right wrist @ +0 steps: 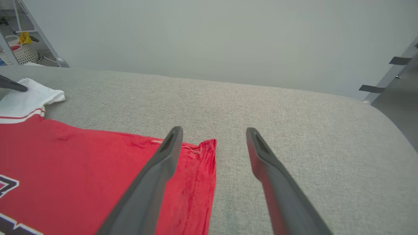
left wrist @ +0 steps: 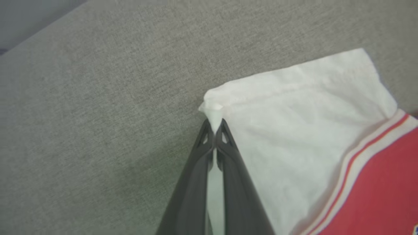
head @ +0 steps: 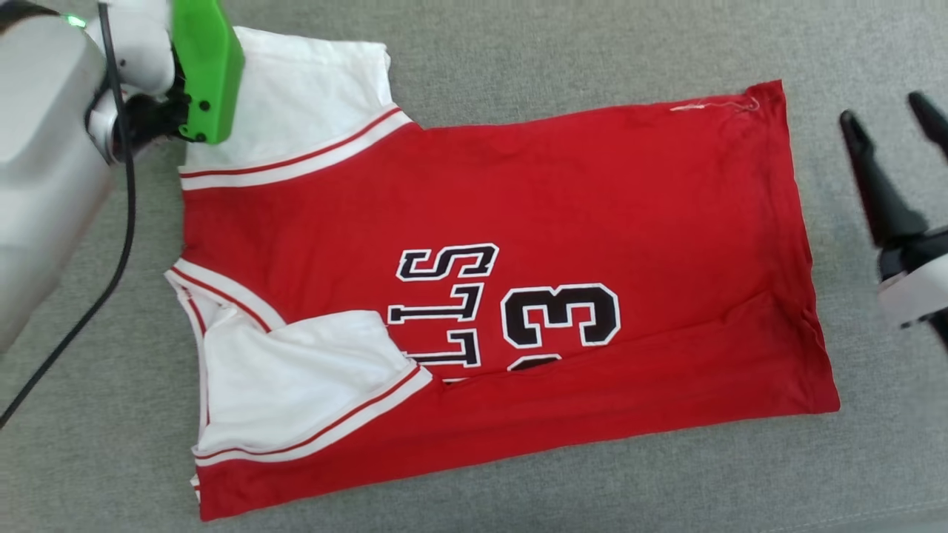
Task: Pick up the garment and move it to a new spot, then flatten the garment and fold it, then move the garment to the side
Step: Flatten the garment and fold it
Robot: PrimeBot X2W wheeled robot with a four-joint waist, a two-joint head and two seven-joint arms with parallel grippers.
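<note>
The left arm's pale forearm (head: 37, 148) lies closest in the head view, filling the upper left corner, with a green cover (head: 209, 70) at its wrist and a black cable (head: 118, 244) trailing down beside it. Under everything runs a wide grey cloth surface (head: 518, 44). The garment (head: 592, 192) lies on it, front up and mostly flat, collar toward the robot's left and hem toward its right. A long red flap (head: 629, 363) along the near side is folded up over the front. The far sleeve (head: 311, 96), white with red-striped trim, lies spread out at the upper left, partly under the green cover. The near sleeve (head: 296, 385) is folded in over the chest. Between them, flap and sleeve hide part of the black lettering (head: 511, 311).

The right gripper (head: 885, 111) hovers at the right, just beyond the hem, fingers spread wide and holding nothing. In its wrist view one finger hangs over the hem's far corner and the other over bare grey cloth. The left gripper (left wrist: 214, 125) is pressed together at the outer corner of the far sleeve, with a small tuft of white cloth pinched between its tips. A loose white thread (head: 715, 106) lies along the hem's far corner
</note>
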